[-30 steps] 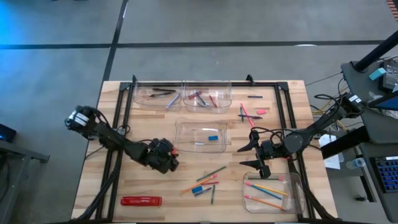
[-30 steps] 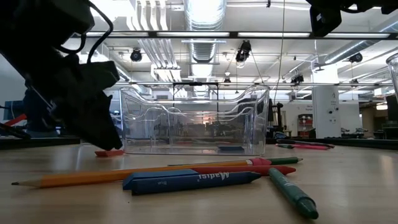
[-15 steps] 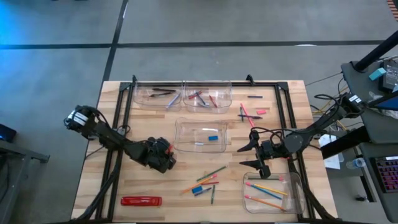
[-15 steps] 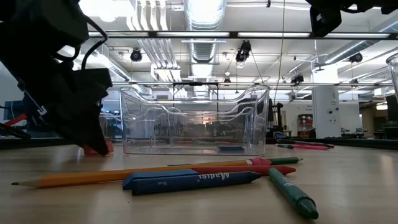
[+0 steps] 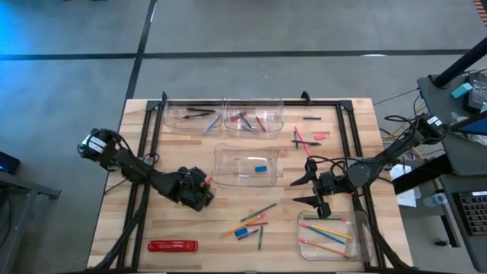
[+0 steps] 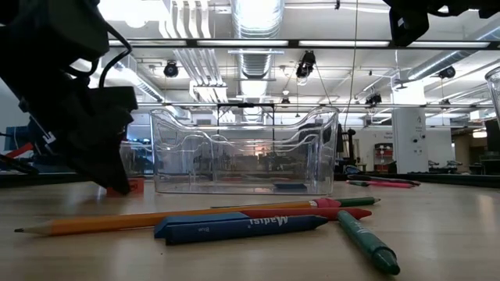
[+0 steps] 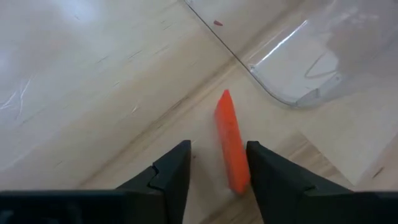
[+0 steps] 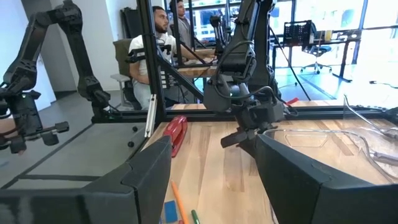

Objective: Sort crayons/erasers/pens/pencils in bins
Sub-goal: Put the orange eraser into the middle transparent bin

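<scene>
A small orange-red eraser (image 7: 230,146) lies flat on the wood just off the near left corner of the middle bin (image 5: 245,166); in the low view this eraser (image 6: 134,186) shows beside the dark fingertips. My left gripper (image 7: 217,152) slants down over it, open, one finger on each side. My right gripper (image 8: 214,180) hangs open above the table right of centre, nothing between its fingers. Four clear bins: two at the far edge (image 5: 194,116) (image 5: 255,116) hold pens and crayons, the middle one a blue eraser (image 5: 261,168), the near right one (image 5: 335,234) pencils. My left gripper's one finger (image 7: 264,171) stands right beside the eraser's near end (image 7: 237,180); whether it touches, I cannot tell. The other finger is apart from the eraser. The eraser lies on the table.
Loose pencils and crayons (image 5: 251,222) lie near the table's front centre. Pens and a pink eraser (image 5: 304,139) lie at the far right. A long red flat pack (image 5: 173,245) sits at the near left. People sit beyond the table in the right wrist view.
My left gripper has tipped steeper downward, and its fingertips have swung back a little toward the table's left edge. The orange-red eraser, earlier half under the tips in the low view, now shows just beside them.
</scene>
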